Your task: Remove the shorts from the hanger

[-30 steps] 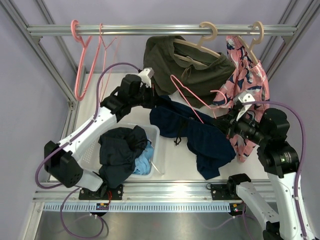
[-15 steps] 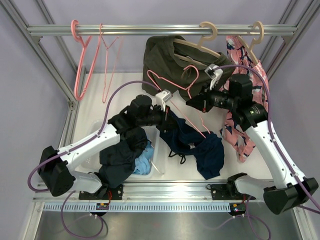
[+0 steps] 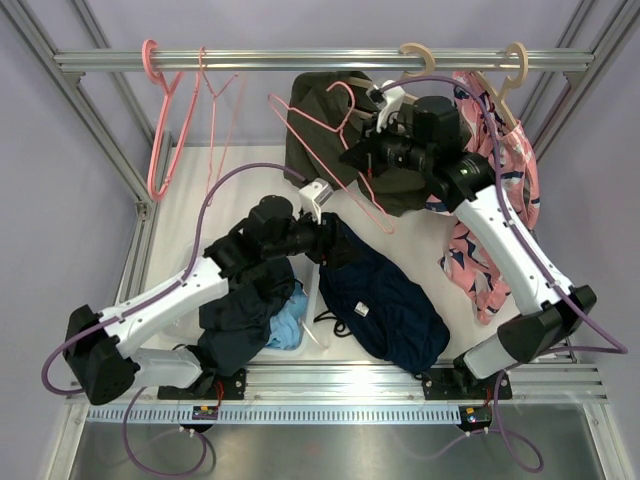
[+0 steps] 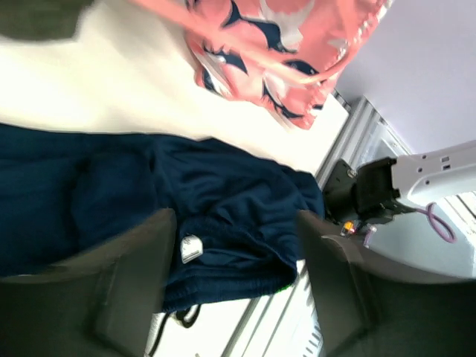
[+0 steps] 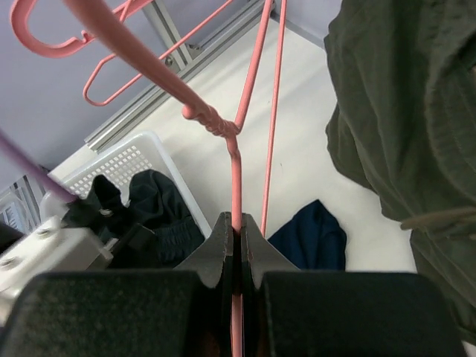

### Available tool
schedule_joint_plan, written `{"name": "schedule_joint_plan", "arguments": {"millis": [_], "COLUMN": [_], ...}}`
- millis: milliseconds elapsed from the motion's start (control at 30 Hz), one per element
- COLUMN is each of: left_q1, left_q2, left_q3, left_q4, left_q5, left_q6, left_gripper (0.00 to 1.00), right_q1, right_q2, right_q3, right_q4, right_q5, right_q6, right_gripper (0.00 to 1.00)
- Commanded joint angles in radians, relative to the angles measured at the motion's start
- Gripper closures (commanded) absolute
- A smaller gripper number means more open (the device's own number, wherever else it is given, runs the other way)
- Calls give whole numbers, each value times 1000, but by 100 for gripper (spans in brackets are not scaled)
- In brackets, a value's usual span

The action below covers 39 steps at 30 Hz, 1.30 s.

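The deep navy shorts (image 3: 390, 310) lie loose and spread on the white table, free of any hanger; in the left wrist view the navy shorts (image 4: 223, 201) show a small white label. My left gripper (image 3: 328, 238) hovers open well above their left edge, nothing between its fingers (image 4: 126, 275). My right gripper (image 3: 352, 158) is raised near the rail, shut on a bare pink wire hanger (image 3: 372, 203), one of its shoulders pinched between the jaws. Dark slate-navy shorts (image 3: 240, 300) and light blue shorts (image 3: 285, 325) sit in the basket.
The white basket (image 3: 310, 265) stands at front left. Olive shorts (image 3: 400, 185) and pink patterned shorts (image 3: 500, 170) hang from wooden hangers on the rail (image 3: 300, 60). Empty pink hangers (image 3: 165, 110) hang at the rail's left. Frame posts stand on both sides.
My left gripper has opened and let go of the navy shorts, which dropped flat on the table. My right gripper carried the pink hanger up and left, clear of the shorts.
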Motion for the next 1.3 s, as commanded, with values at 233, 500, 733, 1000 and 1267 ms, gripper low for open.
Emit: {"name": "schedule_joint_plan", "arguments": {"millis": [233, 500, 733, 1000, 1267], "left_q1": [-1, -1, -1, -1, -1], "left_q2": [-344, -608, -735, -772, -759], "left_q3": [12, -27, -76, -71, -64], "left_q4": [-199, -357, -405, -433, -422], "left_q5": [-317, -485, -553, -578, -570], "left_q6": [62, -10, -81, -102, -93], "left_gripper": [12, 11, 10, 9, 8], "right_q1": [133, 211, 222, 224, 242], "right_q2": [231, 420, 489, 621, 665], "right_q3": [349, 593, 654, 766, 745], "right_q4": [-73, -49, 45, 57, 86], "right_q5": [325, 567, 612, 638, 661], "right_q6": [46, 141, 181, 196, 177], "right_gripper": [100, 100, 100, 100, 100]}}
